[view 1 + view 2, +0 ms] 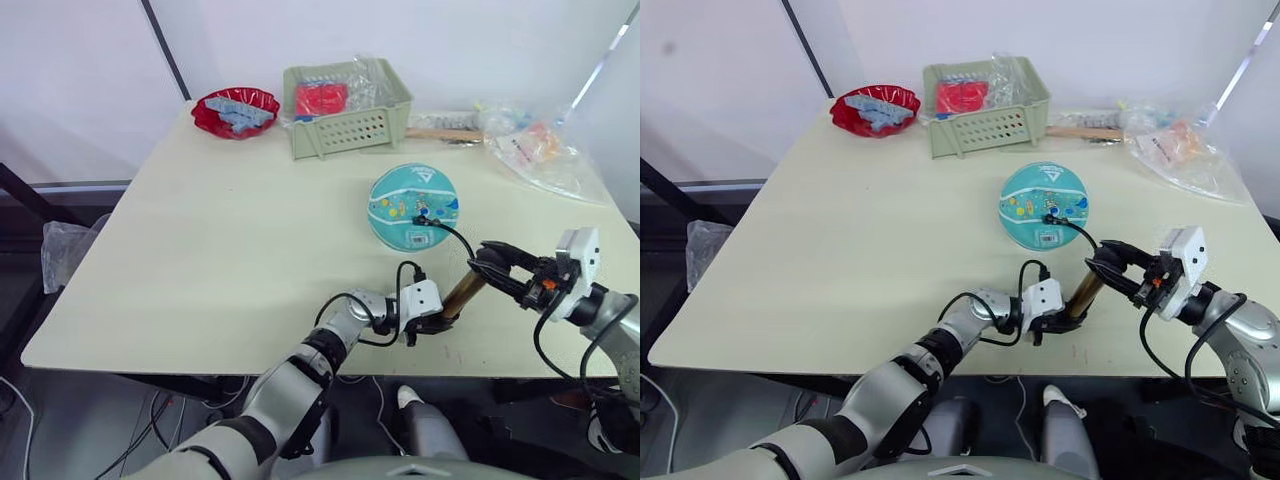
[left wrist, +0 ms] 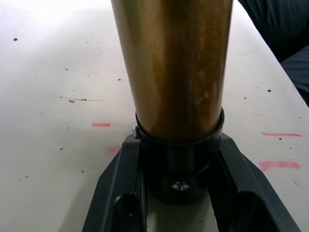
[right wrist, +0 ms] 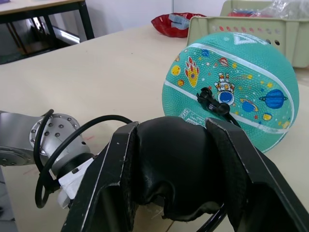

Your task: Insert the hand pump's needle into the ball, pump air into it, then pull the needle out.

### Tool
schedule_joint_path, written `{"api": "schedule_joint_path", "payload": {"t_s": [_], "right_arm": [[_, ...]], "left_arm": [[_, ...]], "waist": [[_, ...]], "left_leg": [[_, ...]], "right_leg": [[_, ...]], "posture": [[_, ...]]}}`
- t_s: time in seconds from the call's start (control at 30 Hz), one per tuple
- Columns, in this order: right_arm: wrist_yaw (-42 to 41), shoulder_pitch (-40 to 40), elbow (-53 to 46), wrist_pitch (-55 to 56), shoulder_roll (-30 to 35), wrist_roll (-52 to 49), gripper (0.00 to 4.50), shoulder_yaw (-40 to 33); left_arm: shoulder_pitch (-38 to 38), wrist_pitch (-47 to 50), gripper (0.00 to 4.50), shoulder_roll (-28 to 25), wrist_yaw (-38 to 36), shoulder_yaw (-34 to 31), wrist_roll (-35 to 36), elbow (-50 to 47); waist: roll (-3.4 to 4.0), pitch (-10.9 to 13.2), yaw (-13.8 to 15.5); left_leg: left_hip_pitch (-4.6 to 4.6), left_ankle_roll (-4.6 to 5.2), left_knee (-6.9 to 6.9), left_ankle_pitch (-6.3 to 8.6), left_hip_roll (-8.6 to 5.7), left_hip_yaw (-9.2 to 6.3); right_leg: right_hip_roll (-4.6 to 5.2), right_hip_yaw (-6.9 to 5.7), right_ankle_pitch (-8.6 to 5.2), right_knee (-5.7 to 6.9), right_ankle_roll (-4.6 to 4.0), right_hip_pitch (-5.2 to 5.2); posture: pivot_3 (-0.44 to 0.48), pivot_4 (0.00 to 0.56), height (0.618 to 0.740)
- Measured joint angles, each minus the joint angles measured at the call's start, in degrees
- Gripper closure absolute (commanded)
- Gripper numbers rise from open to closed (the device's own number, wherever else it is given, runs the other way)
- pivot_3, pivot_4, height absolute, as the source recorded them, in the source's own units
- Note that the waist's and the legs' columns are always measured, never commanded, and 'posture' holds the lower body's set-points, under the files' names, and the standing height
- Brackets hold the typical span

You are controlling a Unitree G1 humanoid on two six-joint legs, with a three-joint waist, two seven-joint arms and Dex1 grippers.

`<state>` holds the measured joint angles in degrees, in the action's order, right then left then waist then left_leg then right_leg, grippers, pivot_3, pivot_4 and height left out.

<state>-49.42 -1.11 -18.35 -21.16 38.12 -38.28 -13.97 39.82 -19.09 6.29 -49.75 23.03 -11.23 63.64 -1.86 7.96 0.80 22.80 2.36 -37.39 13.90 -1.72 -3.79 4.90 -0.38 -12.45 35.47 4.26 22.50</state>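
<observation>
Clenching my left hand [image 1: 432,322] around the hand pump [image 1: 462,290] base to brace it on the desk [image 1: 220,250], I am gripping the T-handle [image 1: 497,262] with my right hand [image 1: 505,268], its hose [image 1: 458,238] plugged into the ball [image 1: 413,207] just ahead.

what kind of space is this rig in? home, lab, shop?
Probably a lab or test room: a plain cream table against bare white walls, loose cables on the floor, and props laid out on top, such as a green basket, a red bowl and plastic bags.
</observation>
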Motion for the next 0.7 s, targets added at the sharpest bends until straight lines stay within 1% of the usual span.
{"api": "schedule_joint_path", "payload": {"t_s": [0.03, 0.17, 0.43, 0.7], "right_arm": [[-0.2, 0.6, 0.0, -1.0, 0.8, -0.7, 2.82, -0.6], [-0.2, 2.7, -0.8, -4.3, 3.4, -4.3, 2.82, -3.1], [-0.4, 8.2, -1.9, -12.2, 10.2, -14.6, 2.82, -11.6], [1.9, 13.6, -2.5, -16.8, 13.8, -20.4, 2.82, -15.0]], "left_arm": [[0.1, 0.0, 3.31, 0.1, -0.1, 0.0, 0.1, 0.0], [0.2, 0.0, 3.31, 0.1, -0.2, 0.0, 0.2, 0.0], [0.5, -0.3, 3.31, 0.0, -0.4, 0.0, 0.2, -0.1], [0.5, -0.4, 3.31, -0.1, -0.4, 0.0, 0.2, -0.1]], "waist": [[0.15, 0.1, 0.0], [0.25, 0.2, 0.0], [0.43, 0.5, 0.1], [0.47, 0.6, 0.1]], "left_leg": [[0.02, 0.00, 0.00, 0.00, -0.02, 0.01], [0.06, 0.01, 0.00, 0.00, -0.04, 0.01], [0.08, 0.01, -0.02, -0.01, -0.04, 0.06], [0.11, 0.01, -0.02, -0.01, -0.05, 0.09]], "right_leg": [[0.01, 0.01, 0.01, 0.00, 0.02, 0.02], [0.01, 0.00, 0.09, 0.00, 0.15, 0.04], [0.01, 0.04, 0.10, 0.00, 0.17, 0.07], [0.02, 0.07, 0.10, 0.00, 0.16, 0.10]], "posture": [[0.000, 0.150, 0.737], [0.000, 0.150, 0.737], [0.000, 0.150, 0.737], [0.000, 0.150, 0.737]]}}
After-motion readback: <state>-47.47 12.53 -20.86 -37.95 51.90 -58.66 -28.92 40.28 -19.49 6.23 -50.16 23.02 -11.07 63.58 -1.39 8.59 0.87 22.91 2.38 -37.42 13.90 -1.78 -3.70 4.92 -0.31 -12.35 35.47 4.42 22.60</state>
